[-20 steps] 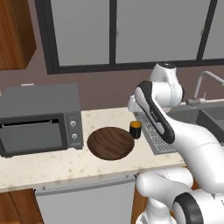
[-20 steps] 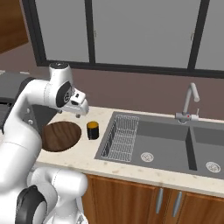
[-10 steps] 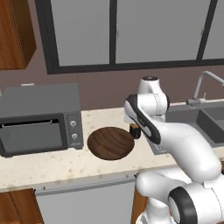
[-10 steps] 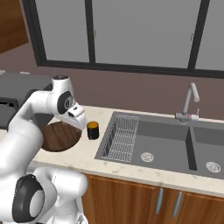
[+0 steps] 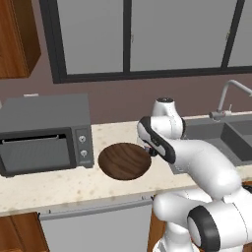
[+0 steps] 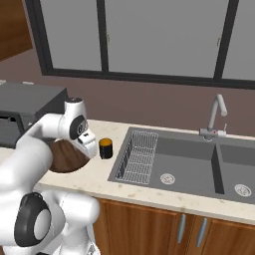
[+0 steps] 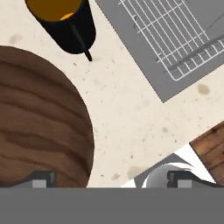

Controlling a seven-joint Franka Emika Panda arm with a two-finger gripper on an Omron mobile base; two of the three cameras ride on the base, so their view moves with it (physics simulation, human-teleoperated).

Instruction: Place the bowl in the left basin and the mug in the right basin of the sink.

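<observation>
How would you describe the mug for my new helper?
Start at the grey steel double sink; its wire rack is on the left. On the speckled counter beside it stands a small black cylindrical mug, orange-yellow inside, far smaller than the neighbouring wide brown wooden bowl.

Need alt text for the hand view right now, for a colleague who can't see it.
Looking down on a speckled counter: the wooden bowl at left, the black mug with orange inside beyond it, and the sink's wire rack at upper right. The open gripper is above the bowl's rim.
</observation>
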